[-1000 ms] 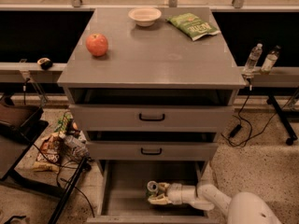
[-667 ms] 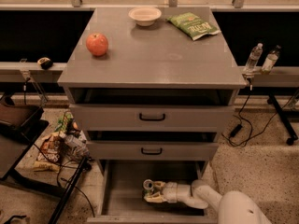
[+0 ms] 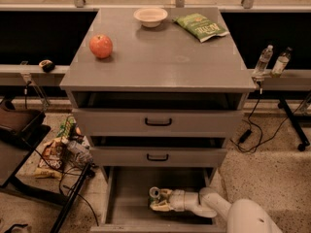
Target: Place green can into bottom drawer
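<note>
Bottom drawer (image 3: 121, 198) stands open; the green can (image 3: 154, 193) is low inside it, about mid-width, silver top up, whether touching the floor I cannot tell. The gripper (image 3: 161, 203) reaches in from the right, jaws opening at the can's body. Risk: released tilted or off the floor, the can may topple and roll; a hasty withdrawal could drag it along.

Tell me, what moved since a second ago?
The gripper, low inside the bottom drawer, slid a little toward the left of the picture. The green can at its tip went along with it. The apple, the bowl and the chip bag on top of the cabinet stayed where they were.
</note>
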Controlling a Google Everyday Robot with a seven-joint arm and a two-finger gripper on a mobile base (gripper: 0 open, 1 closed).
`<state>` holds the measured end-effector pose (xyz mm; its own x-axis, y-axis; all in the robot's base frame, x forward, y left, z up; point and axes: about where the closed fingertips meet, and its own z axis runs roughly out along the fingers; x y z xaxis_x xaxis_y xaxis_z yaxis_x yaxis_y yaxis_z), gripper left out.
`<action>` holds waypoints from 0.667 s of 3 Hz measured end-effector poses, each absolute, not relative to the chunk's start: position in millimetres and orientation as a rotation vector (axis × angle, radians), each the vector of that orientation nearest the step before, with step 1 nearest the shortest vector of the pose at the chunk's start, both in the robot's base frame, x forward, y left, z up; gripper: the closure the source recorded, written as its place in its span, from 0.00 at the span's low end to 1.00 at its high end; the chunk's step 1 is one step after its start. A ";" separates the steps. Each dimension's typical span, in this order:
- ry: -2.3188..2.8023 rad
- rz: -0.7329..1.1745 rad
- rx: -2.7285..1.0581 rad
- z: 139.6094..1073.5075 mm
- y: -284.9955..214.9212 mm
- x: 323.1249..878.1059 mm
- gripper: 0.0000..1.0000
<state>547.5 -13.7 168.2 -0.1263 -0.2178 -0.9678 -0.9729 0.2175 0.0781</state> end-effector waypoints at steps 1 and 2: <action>1.548 1.006 -1.164 168.2 -13.7 547.5 0.20; 1.548 1.007 -1.164 168.1 -13.6 547.5 0.00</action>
<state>547.5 -13.6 168.1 -0.1264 -0.2178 -0.9678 -0.9730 0.2173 0.0782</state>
